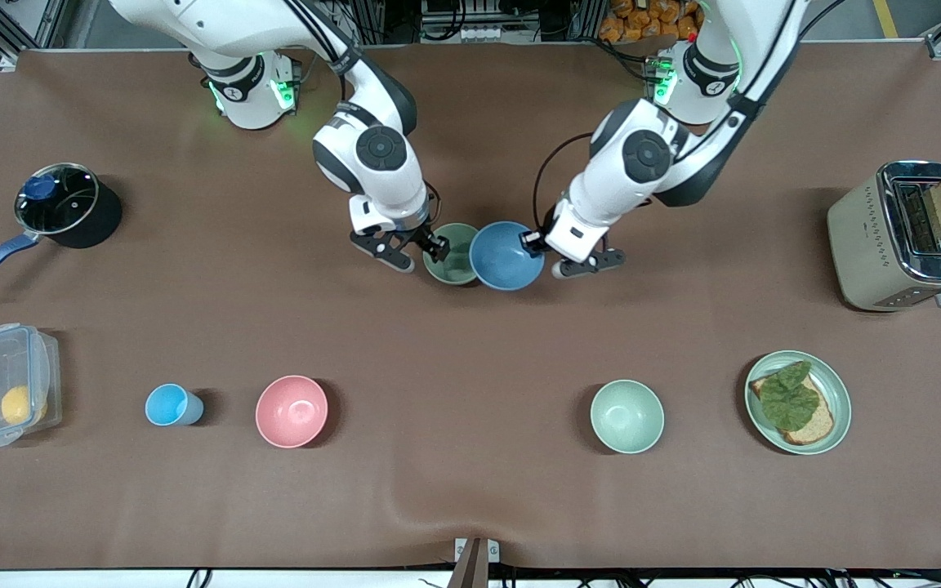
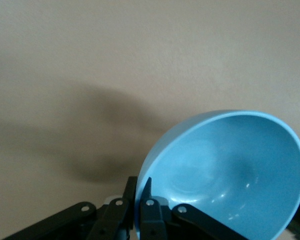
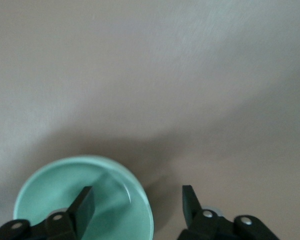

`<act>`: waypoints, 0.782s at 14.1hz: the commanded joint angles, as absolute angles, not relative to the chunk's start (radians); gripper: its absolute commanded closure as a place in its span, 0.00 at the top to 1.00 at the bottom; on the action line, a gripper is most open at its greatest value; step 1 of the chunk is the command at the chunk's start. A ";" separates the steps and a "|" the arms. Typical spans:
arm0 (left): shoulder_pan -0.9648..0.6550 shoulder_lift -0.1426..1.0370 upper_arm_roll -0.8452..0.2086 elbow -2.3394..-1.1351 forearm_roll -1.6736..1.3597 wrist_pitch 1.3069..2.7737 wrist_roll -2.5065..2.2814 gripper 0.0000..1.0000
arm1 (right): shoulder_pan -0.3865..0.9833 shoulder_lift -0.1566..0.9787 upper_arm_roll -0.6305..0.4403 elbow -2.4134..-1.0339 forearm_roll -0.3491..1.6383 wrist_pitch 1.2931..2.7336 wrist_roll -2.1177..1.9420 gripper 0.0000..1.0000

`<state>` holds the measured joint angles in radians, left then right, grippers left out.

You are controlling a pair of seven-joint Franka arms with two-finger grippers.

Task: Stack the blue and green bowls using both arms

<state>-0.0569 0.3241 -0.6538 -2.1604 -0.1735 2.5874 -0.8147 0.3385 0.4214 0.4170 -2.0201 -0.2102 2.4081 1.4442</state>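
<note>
The blue bowl (image 1: 506,256) hangs tilted in my left gripper (image 1: 537,242), which is shut on its rim; in the left wrist view the fingers (image 2: 151,202) pinch the rim of the bowl (image 2: 230,170) above the table. The pale green bowl (image 1: 450,255) stands on the table right beside it, and the blue bowl's edge overlaps it in the front view. My right gripper (image 1: 415,250) is open and straddles the green bowl's rim. In the right wrist view the gripper (image 3: 136,192) has one finger inside the bowl (image 3: 50,192) and one outside.
Nearer the front camera stand a light-blue cup (image 1: 170,405), a pink bowl (image 1: 292,411), a mint-green bowl (image 1: 626,416) and a green plate (image 1: 838,390) with bread. A clear box (image 1: 5,396) and a pot (image 1: 62,204) sit at the right arm's end, a toaster (image 1: 899,237) at the left arm's.
</note>
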 commanded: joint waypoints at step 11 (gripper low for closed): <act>-0.201 0.459 -0.646 -2.122 -0.181 2.698 -0.884 0.00 | 0.156 0.506 0.417 -1.983 0.420 2.393 1.269 1.00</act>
<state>-0.1748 0.4171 -0.6547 -2.1601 -0.1736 2.6875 -0.8631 0.1624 0.4534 0.4103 -1.9993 0.3155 2.3437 1.2386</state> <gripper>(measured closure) 0.943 0.000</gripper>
